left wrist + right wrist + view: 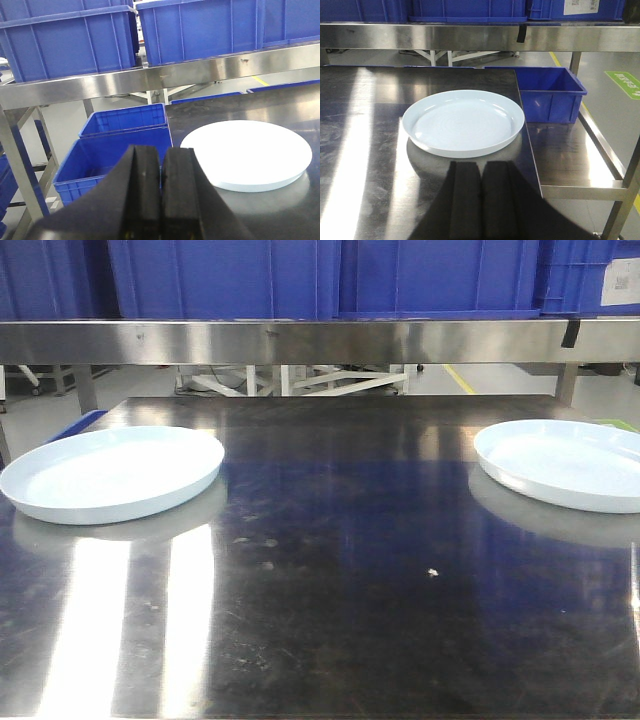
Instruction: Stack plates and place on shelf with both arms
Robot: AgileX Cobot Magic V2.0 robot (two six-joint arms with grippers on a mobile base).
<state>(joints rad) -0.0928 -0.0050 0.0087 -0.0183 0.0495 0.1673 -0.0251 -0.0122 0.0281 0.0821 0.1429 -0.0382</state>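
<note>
Left fingers [145, 190] are pressing together, empty, one plate [247, 155] lying ahead-right. Right fingers [465, 200], dim and cropped, are doing likewise, other plate [464, 122] ahead.

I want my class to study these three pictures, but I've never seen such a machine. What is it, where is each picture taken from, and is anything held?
It is a robot with two arms, each ending in a gripper. The front view looks forward over a steel table, with two pale plates apart on it: the left plate and the right plate. Above runs a steel shelf carrying blue bins. The other two pictures come from cameras on the wrists. The dark shape at the bottom of each is a gripper: the left gripper faces the left plate, the right gripper faces the right one. Both are shut and hold nothing.
</note>
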